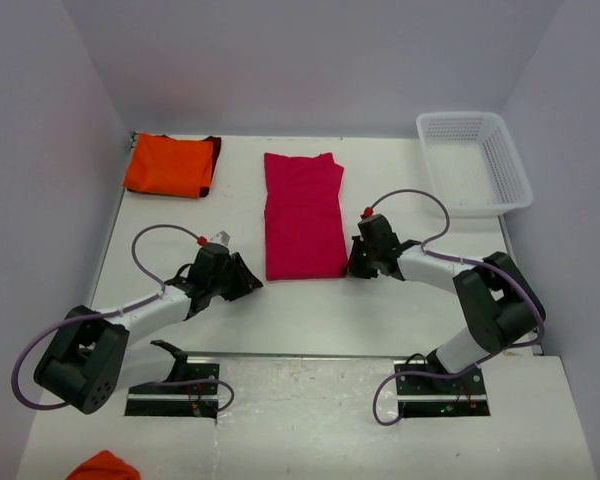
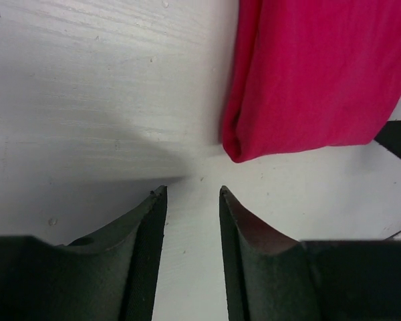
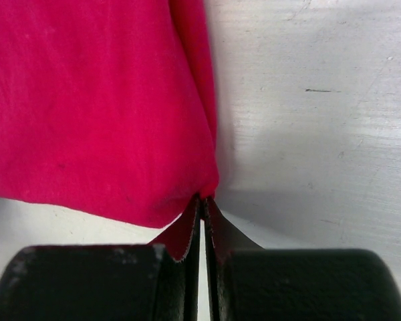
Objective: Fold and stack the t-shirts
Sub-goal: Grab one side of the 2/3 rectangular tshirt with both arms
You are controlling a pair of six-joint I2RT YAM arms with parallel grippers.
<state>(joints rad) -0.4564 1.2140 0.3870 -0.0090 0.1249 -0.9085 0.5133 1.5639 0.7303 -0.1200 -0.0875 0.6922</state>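
Up top, the pink t-shirt (image 1: pixel 303 215) lies dead centre, with the orange t-shirt (image 1: pixel 170 165) at 11 o'clock. Left wrist: left gripper (image 2: pixel 192 194) is narrowly parted and empty, shirt corner at 1 o'clock, so it should probably scoot forward before pinching. Right wrist: right gripper (image 3: pixel 202 200) is clamped on the other corner.
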